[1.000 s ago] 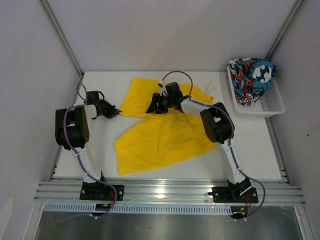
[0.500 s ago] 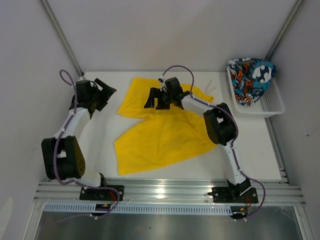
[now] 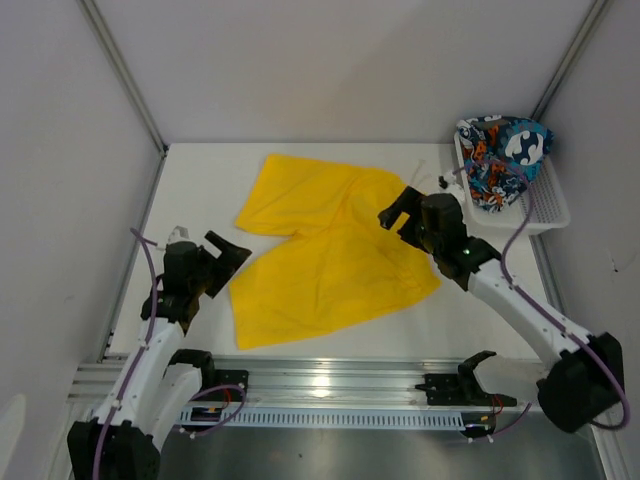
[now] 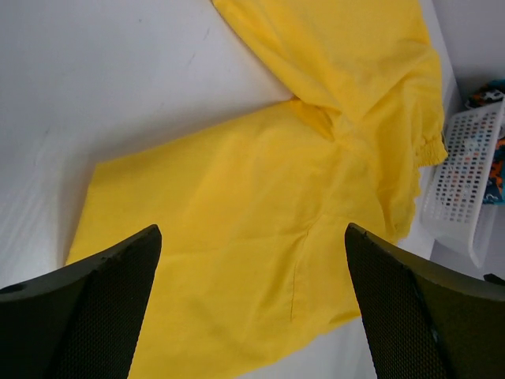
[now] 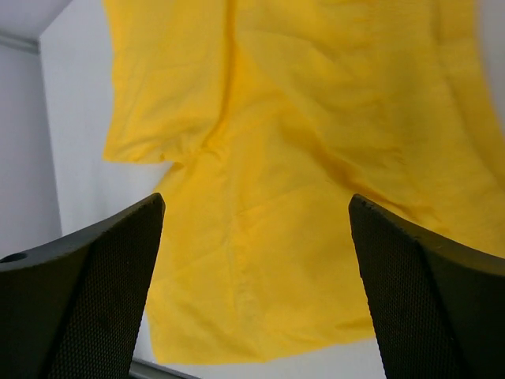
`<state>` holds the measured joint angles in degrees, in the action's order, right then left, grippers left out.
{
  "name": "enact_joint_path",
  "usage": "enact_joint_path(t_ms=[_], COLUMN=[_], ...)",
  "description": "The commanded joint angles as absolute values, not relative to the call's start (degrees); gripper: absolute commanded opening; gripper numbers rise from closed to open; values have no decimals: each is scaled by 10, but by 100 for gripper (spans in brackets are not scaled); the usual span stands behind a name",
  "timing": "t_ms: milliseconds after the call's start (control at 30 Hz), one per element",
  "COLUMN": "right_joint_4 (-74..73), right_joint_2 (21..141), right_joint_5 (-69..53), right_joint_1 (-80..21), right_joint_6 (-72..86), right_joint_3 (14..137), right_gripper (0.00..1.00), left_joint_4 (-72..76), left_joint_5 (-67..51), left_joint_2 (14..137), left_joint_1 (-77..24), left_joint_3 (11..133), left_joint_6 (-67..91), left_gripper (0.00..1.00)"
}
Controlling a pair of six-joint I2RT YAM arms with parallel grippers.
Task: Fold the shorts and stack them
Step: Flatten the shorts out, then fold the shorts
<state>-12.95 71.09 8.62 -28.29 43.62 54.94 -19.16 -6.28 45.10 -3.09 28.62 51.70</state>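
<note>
White table point(image 3: 300, 160) w/ yellow shorts point(image 3: 320, 250) lying flat at center. Basket point(image 3: 548, 212) at far right holds printed shorts point(image 3: 500, 155). Left gripper point(image 3: 228, 265) & right gripper point(image 3: 400, 212) hover by cloth edges, jaws spread wide, nothing held.

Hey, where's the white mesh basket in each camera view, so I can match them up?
Top external: the white mesh basket sits at the far right, with the printed shorts inside it.
Left wrist: it is at the right edge, beyond the yellow shorts.
Right wrist: not in it.
Shared landmark: the yellow shorts, spread out flat and visible in all three views.
</note>
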Motion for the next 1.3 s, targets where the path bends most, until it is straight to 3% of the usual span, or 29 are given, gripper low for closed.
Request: enact_joint_path(t_ms=[0, 100, 233, 733, 933, 1000, 1067, 1167, 1267], right_joint_4=[-282, -377, -395, -106, -83, -73, -55, -35, -19], right_joint_2=[618, 574, 549, 657, 681, 684, 687, 703, 729], right_joint_5=[230, 228, 192, 73, 85, 89, 93, 102, 109], right_joint_1=[-257, -211, -178, -139, -139, -139, -141, -142, -147], right_joint_6=[521, 547, 539, 555, 573, 585, 595, 616, 633], right_joint_3=[483, 451, 395, 271, 267, 263, 258, 255, 253], right_gripper=[100, 100, 99, 89, 59, 37, 24, 20, 11], left_joint_4=[-231, -274, -311, -303, -318, -336, -343, -357, -374], left_joint_5=[-80, -90, -89, -93, -96, -95, -98, -103, -103], left_joint_2=[371, 345, 320, 384, 368, 369, 371, 385, 411], left_joint_1=[-58, -68, -75, -84, -90, -92, -96, -99, -99], left_joint_3=[246, 236, 230, 193, 185, 193, 204, 218, 235], left_joint_6=[554, 562, 557, 569, 575, 573, 569, 563, 554], left_gripper=[99, 99, 99, 99, 98, 98, 98, 98, 98])
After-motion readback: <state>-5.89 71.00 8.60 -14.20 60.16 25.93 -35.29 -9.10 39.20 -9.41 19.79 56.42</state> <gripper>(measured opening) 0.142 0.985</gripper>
